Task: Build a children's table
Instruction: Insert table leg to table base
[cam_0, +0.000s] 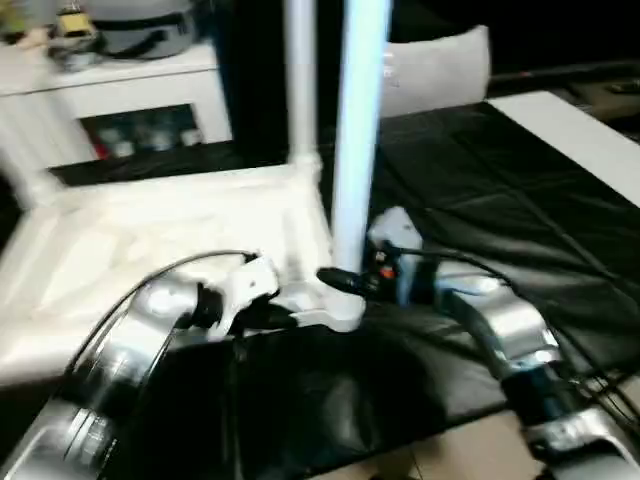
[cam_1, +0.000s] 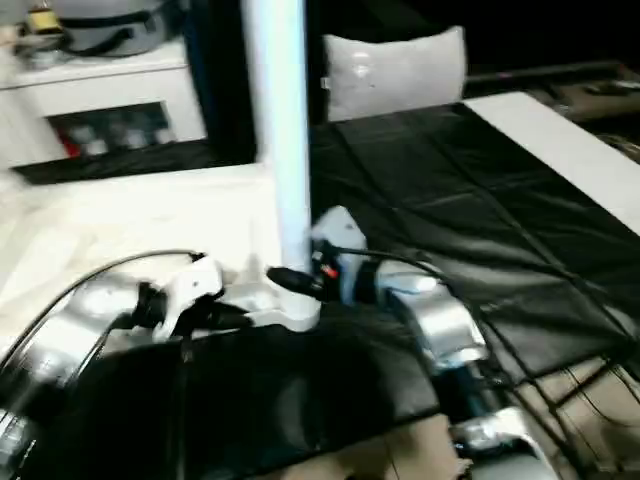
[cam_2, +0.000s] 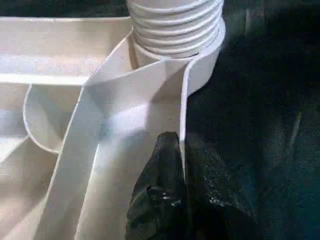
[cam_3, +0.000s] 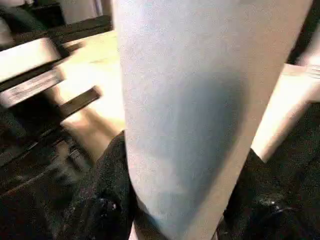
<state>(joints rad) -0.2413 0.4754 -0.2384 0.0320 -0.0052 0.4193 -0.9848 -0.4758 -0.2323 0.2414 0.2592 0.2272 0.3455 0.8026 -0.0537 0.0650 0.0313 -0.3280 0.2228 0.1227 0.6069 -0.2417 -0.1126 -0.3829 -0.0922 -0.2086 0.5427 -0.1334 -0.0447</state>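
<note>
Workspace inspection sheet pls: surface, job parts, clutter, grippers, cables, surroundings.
Surface: black sheet under the work.
Job's things: tabletop lying ribs up; near leg upright in its corner socket; far leg upright at the back corner.
Clutter: grey cushion on the sheet's far side.
Grippers: left gripper pinches the tabletop's wall; right gripper clasps the near leg.
Cables: black cable looping over the left forearm.
Surroundings: white shelf behind.
</note>
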